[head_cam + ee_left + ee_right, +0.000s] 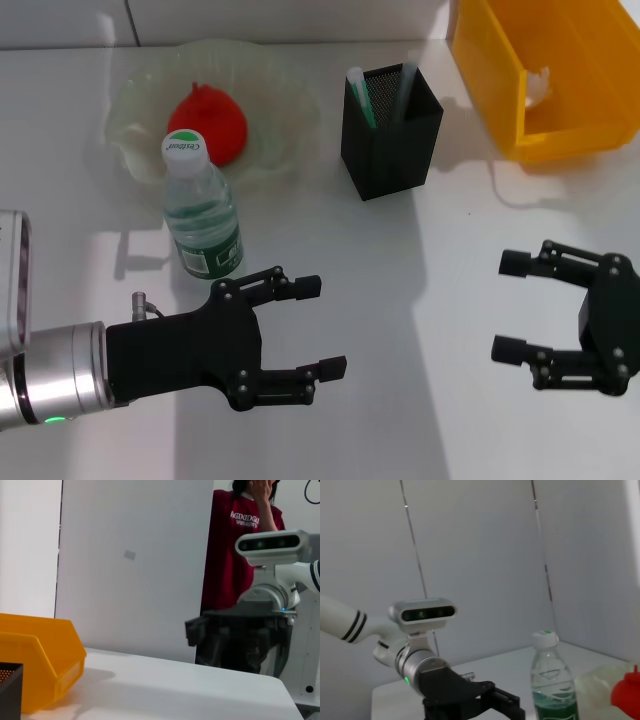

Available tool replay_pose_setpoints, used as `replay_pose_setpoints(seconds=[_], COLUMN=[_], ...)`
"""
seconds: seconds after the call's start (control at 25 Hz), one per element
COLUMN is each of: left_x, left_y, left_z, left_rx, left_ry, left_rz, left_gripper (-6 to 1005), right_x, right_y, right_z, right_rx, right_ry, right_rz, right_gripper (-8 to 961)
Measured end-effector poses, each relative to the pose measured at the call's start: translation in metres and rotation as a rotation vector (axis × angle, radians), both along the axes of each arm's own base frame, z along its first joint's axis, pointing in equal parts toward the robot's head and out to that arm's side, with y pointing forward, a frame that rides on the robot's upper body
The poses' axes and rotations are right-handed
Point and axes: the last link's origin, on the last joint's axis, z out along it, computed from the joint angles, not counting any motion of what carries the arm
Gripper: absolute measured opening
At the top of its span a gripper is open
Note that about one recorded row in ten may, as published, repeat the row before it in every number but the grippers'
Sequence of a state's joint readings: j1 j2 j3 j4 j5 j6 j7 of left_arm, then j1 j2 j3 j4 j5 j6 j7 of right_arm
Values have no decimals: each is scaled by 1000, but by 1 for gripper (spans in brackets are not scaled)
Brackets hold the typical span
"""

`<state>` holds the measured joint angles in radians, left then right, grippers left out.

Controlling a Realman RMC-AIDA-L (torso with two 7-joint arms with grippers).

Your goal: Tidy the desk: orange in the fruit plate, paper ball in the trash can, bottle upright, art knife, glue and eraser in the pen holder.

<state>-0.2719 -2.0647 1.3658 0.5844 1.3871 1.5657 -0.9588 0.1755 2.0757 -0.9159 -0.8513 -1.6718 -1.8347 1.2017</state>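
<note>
Looking down from my head camera, I see a white desk (pixel 450 300). My left gripper (pixel 325 325) hovers over the near left part of the desk, fingers spread and empty. My right gripper (pixel 508 306) hovers over the near right part, also spread and empty. The bottle (pixel 201 207) stands upright on the left side, white cap on top, just in front of the fruit plate (pixel 278 95). The orange (pixel 208 123) rests inside that plate, near the far left corner. The pen holder (pixel 391 130) stands near the middle of the far edge, with a green and white stick (pixel 361 96) and a pale stick beside it poking out of the top. I cannot make out the eraser. The trash can (pixel 520 90) sits at the far right corner, and the paper ball (pixel 538 86) shows inside it against a wall.

From my left wrist camera, I see the trash can (pixel 37 660) and a corner of the pen holder (pixel 10 690) on the desk, my right gripper (pixel 197 630) farther off, and a person in a red shirt (pixel 240 545) beyond the desk.

From my right wrist camera, I see my left gripper (pixel 512 705) with fingers apart, the upright bottle (pixel 552 685), and the orange (pixel 627 692) in the fruit plate (pixel 595 685).
</note>
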Motion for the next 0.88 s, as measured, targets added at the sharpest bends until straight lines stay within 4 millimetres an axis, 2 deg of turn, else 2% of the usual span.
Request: replay_pose_setpoints(seconds=[0.28, 0.88], left_x=[1, -5], left_y=[2, 0], left_z=[1, 7], left_rx=[11, 29], left_ry=[0, -14], left_rz=[-1, 27], left_gripper=[846, 846], right_x=[9, -2], right_y=[-10, 4], right_z=[-10, -16], right_rx=[0, -33], right_ry=[30, 41], right_rz=[-14, 5], right_gripper=[842, 843])
